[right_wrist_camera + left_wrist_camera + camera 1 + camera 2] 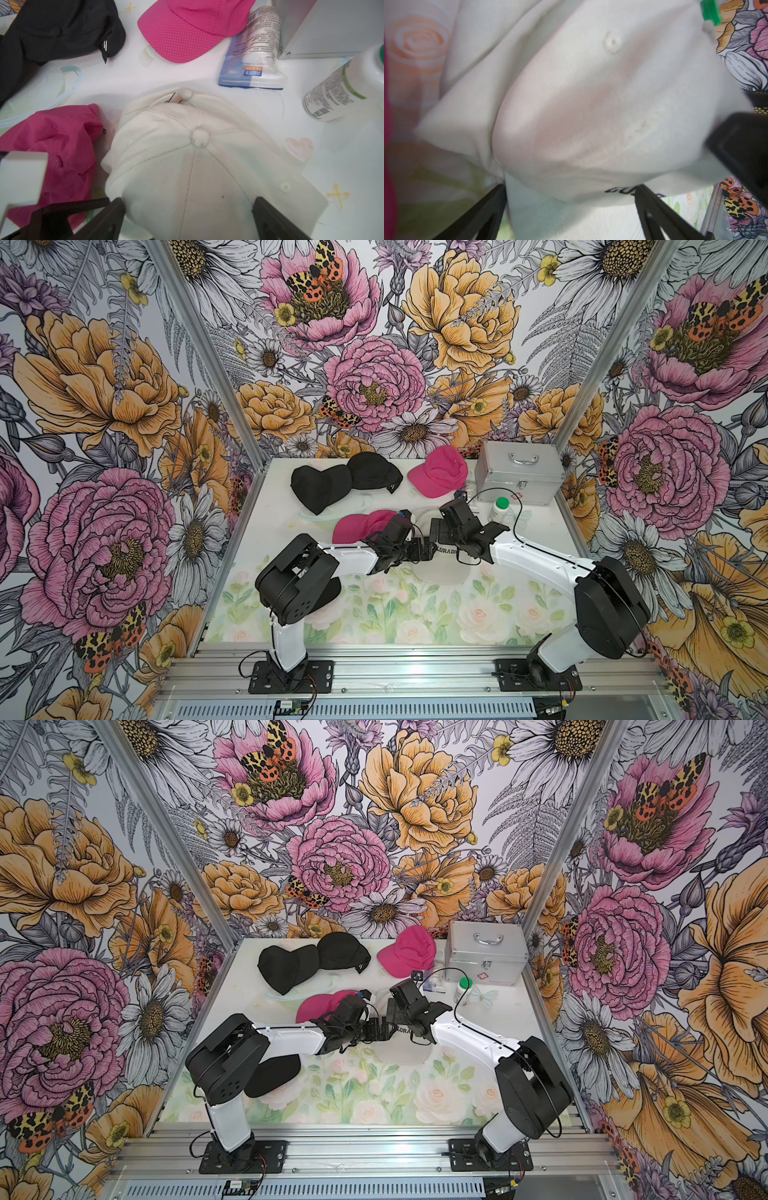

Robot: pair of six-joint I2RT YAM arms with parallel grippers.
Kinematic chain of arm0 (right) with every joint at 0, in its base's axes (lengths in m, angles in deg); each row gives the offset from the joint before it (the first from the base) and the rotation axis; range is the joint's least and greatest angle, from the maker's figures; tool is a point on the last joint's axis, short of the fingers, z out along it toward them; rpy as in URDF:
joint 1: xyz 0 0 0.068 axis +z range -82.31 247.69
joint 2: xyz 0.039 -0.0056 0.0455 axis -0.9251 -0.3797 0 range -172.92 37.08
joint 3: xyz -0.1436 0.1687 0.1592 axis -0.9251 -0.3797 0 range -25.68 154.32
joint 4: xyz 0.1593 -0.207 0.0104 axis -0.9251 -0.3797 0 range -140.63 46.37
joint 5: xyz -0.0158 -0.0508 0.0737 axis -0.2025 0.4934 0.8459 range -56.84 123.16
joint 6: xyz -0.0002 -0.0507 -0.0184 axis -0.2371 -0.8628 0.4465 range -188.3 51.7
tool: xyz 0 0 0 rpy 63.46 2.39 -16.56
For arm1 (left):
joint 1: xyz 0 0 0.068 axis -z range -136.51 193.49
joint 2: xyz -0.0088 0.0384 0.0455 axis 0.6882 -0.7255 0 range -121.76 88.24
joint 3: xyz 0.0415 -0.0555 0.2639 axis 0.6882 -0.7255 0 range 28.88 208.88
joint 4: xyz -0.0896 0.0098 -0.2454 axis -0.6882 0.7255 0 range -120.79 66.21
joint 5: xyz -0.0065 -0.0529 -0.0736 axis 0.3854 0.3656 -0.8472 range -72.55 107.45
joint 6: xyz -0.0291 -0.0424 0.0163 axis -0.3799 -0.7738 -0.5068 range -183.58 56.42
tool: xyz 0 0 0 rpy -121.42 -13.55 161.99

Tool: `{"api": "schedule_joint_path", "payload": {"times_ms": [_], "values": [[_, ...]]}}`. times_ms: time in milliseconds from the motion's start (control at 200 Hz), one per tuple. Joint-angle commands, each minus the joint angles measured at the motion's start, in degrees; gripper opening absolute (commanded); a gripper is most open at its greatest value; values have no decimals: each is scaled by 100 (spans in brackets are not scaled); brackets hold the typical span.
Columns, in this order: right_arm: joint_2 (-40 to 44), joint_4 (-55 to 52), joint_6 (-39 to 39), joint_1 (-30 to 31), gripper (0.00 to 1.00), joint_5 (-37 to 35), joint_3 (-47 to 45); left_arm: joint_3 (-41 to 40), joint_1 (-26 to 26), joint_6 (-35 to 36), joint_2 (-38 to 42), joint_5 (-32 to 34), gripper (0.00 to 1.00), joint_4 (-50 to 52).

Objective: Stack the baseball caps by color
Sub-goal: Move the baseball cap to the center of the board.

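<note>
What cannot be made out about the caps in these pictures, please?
- Cream cap lettering: both arms cover part of it in both top views; a left gripper finger cuts it off in the left wrist view.
- Near pink cap: half hidden under the left arm in both top views.
- Black shape beneath the left arm's elbow in both top views: cap or not, unclear.

Black lettering runs across the front of the cream cap (440, 572). From above only "LORADO" shows, with the first letters covered. The white-and-blue tube (252, 52) on the surface has an orange tag reading "DR.ROOS", seen upside down, above blue Chinese characters. The silver case (484, 957) bears a small red cross-shaped emblem. The bottle (336, 89) has print too fine to read.
</note>
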Motion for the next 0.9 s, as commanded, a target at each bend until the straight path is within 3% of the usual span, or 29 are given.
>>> {"api": "schedule_joint_path", "payload": {"times_ms": [0,430,700,895], "values": [[-138,47,-159,-143,99,15,207,360,129,125,-425,-403,99,-53],[-503,191,-726,-843,99,280,611,1727,72,151,-1564,-862,99,64],[169,139,-467,-846,99,455,615,785,-419,17,-176,-500,99,67],[775,177,-226,-827,99,367,487,223,-500,22,985,-250,99,229]]}}
